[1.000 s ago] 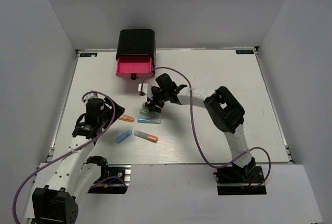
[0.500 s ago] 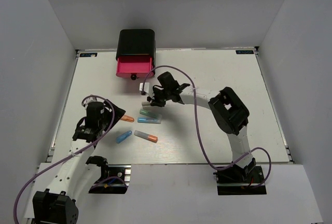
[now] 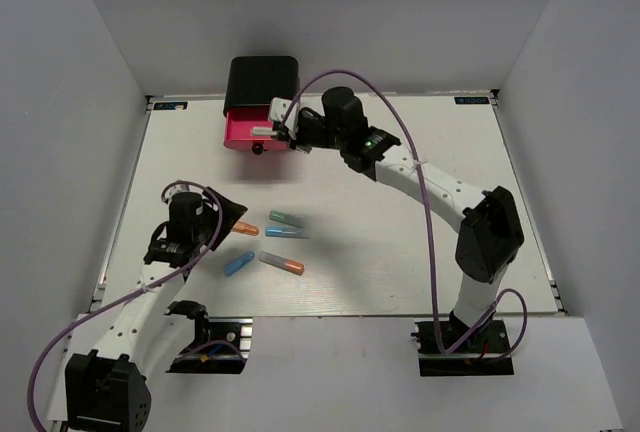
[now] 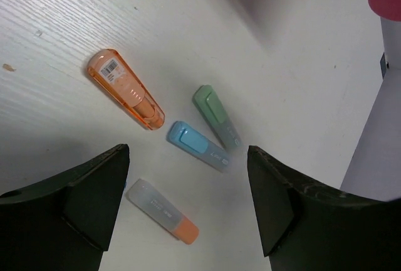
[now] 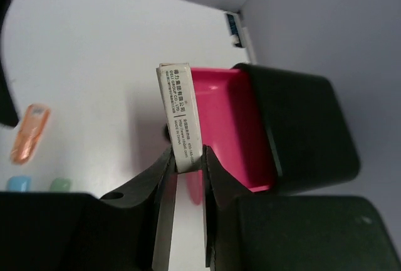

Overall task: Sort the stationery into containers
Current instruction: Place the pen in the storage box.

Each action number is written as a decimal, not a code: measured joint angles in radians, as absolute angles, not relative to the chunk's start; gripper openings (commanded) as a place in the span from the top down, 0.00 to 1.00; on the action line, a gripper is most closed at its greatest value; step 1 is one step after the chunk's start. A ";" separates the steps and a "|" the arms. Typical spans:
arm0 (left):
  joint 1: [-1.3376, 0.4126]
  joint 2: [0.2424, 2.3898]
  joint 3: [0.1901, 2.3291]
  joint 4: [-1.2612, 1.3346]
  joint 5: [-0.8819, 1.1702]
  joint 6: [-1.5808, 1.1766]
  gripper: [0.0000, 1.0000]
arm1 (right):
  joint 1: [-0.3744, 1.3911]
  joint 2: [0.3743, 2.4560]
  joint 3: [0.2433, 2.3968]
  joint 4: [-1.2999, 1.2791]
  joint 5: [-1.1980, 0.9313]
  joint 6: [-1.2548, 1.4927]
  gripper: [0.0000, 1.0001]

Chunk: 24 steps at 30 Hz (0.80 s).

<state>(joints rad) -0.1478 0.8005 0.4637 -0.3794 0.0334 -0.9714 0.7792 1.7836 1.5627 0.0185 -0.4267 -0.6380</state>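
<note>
1. L gripper (image 3: 222,214): jaws spread wide, nothing betw. them. It hangs over the white table (image 3: 420,242), just left of the loose pcs.
2. Nearest it, flat on the table: the orange pc (image 3: 245,228), and closer to the arm bases the blue pc (image 3: 238,264). The two lie apart.
3. At the back, the pink drawer (image 3: 248,132) stands open out of the black cabinet (image 3: 264,80), knob facing fwd.
4. The whitish block (image 5: 178,120) is pinched betw. the clenched fingers of the R gripper (image 5: 188,161), at the drawer's right front part. Can't tell if it touches the drawer.
5. Mid-table: the green pc (image 3: 284,217) and the blue-and-clear pc (image 3: 285,233) lie just beside each other, roughly parallel. The grey pc w/ orange tip (image 3: 281,264) lies near, toward the bases.
6. The R arm reaches from its base at right across to the drawer.
</note>
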 measured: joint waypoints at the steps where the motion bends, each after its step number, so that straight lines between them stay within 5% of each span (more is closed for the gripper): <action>1: -0.148 0.812 0.464 -0.364 0.038 -0.978 0.14 | 0.780 1.801 1.600 0.025 -0.413 -0.638 0.96; 11: -0.148 0.998 0.506 -0.245 0.075 -1.016 0.27 | 0.778 2.149 1.931 0.014 -0.272 -0.678 0.93; 13: -0.148 1.024 0.525 -0.219 0.075 -1.021 0.29 | 0.776 2.201 1.964 -0.007 -0.253 -0.687 0.79; 15: -0.148 1.048 0.542 -0.194 0.075 -1.026 0.34 | 0.774 2.232 1.980 -0.034 -0.241 -0.697 0.50; 16: -0.148 1.060 0.550 -0.181 0.075 -1.031 0.37 | 0.774 2.234 1.980 -0.041 -0.238 -0.693 0.44; 24: -0.148 1.213 0.575 -0.057 0.074 -1.077 0.62 | 0.766 2.218 1.996 -0.050 -0.224 -0.678 0.38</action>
